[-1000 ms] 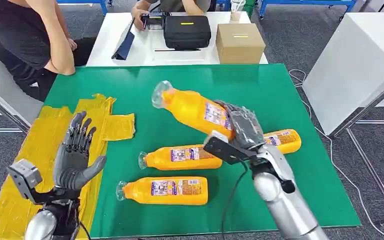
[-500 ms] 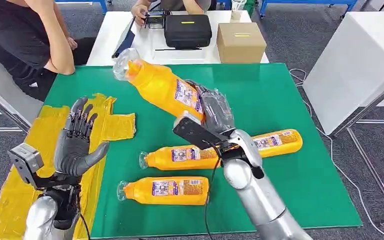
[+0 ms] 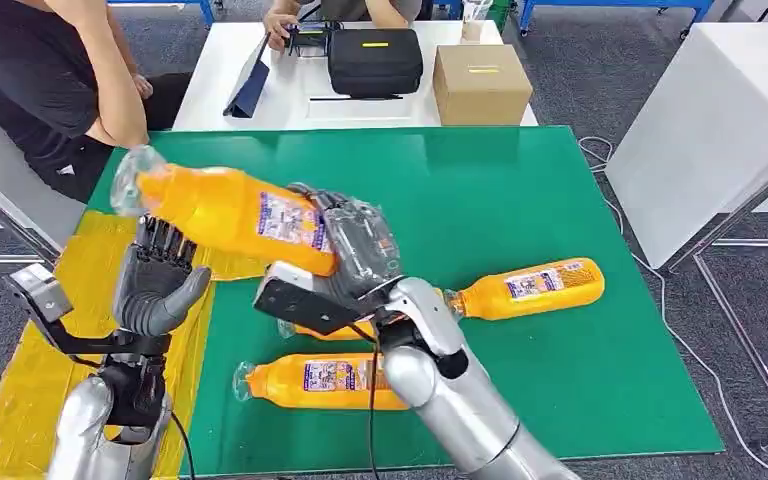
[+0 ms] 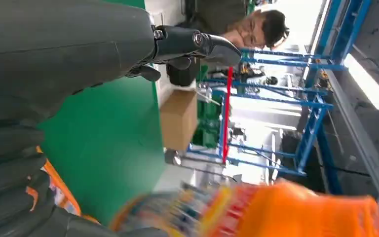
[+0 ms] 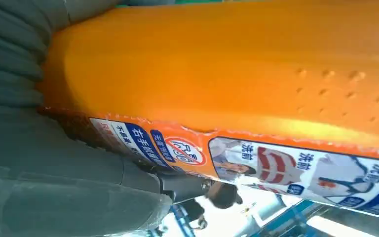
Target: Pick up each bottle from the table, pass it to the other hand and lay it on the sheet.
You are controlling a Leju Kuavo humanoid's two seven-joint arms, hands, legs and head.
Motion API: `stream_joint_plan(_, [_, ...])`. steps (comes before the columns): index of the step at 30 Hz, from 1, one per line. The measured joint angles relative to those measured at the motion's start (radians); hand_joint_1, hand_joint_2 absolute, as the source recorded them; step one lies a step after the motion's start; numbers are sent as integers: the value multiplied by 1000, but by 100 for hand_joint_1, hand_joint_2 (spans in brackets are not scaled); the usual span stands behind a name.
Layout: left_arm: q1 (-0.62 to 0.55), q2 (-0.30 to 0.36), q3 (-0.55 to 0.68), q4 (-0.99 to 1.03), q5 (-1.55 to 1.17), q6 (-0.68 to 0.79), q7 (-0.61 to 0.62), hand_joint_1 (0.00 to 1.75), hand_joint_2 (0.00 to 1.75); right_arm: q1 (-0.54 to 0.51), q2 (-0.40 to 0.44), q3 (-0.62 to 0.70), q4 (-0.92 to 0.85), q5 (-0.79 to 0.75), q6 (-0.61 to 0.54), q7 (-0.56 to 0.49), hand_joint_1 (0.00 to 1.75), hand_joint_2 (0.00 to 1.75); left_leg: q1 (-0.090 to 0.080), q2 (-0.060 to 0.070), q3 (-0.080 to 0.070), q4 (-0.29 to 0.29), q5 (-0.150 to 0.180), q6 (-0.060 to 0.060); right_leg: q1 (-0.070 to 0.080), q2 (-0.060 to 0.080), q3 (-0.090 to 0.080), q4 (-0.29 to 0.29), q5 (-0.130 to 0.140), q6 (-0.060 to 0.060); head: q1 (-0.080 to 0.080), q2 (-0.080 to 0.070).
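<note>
The right hand (image 3: 360,245) grips an orange bottle (image 3: 225,208) raised above the yellow sheet (image 3: 55,330); beneath it the left hand (image 3: 155,285) waits, fingers (image 3: 165,240) spread, and should close around the bottle's body before release

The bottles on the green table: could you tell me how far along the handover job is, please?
Done: nothing yet; the yellow sheet has no bottle on it. In hand: the right hand holds one orange bottle in the air, its neck end above the open left hand, not yet passed. Left: three bottles lie on the green table.
</note>
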Motion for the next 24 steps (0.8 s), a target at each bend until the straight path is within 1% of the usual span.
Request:
stream_joint_plan(3, [-5,0,-10,-2,11,6,6,0,175,-21,27,40,52,13,-12,11,175,175,0,0,0,0,0,0,0,0,0,0,0,0,0,0])
stream_joint_plan(8, [-4,0,-13,-3,35,6,6,0,175,-47,41,63,95,13,-19,14,175,175,0,0,-1,0,0,-1,0,0,0,0,0,0,0,0])
stream_joint_plan(14, [0,2,-22,-20,80,-2,10,0,175,-112,86,100,196,16,-13,37,175,175,0,-1,-1,0,0,-1,0,-1,-1,0,0,0,0,0])
stream_joint_plan(20, [-1,2,-39,-34,83,0,15,0,175,-128,110,126,254,18,-14,38,175,175,0,-1,-2,0,0,-1,0,-1,-2,0,0,0,0,0])
stream_joint_plan(24, [-10,2,-39,-37,83,33,19,0,175,-150,133,139,296,12,-6,38,175,175,0,-1,-2,0,0,-1,0,-1,-2,0,0,0,0,0])
